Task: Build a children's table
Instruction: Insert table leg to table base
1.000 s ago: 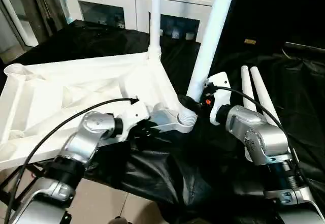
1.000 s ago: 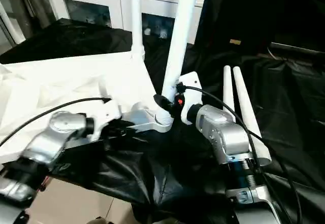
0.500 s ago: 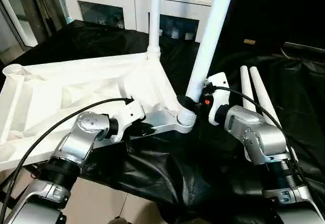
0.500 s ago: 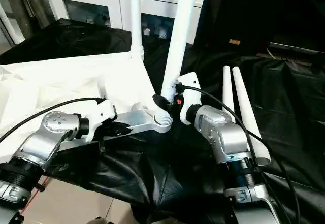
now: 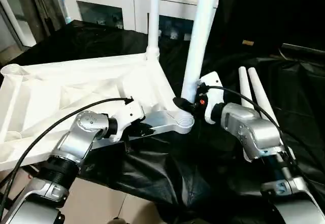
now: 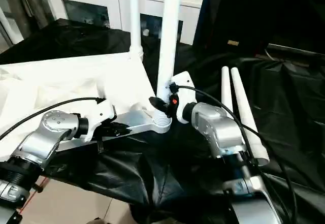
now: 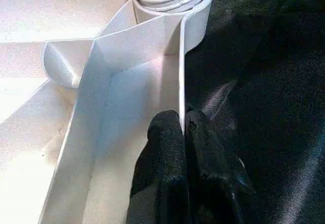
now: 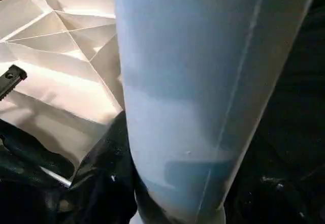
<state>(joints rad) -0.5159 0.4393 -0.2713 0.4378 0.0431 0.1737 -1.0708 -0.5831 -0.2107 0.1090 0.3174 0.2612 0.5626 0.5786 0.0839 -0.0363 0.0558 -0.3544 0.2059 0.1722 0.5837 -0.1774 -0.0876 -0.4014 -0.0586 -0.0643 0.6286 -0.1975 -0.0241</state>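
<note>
so over the last second the leg [image 5: 195, 46] the right gripper [image 5: 184, 103] is clamped on has swung a little toward upright but still leans in the near corner socket [image 5: 184, 123] of the upside-down tabletop [image 5: 61, 94], left gripper [image 7: 184, 132] now pinched on its rim, looks about ready to seat

We've got the white plastic ribbed tabletop [image 5: 76, 89] upside down on our left, two white tapered tube legs [image 5: 199, 36] standing in its corners, two loose white tube legs [image 5: 254, 99] lying right.
</note>
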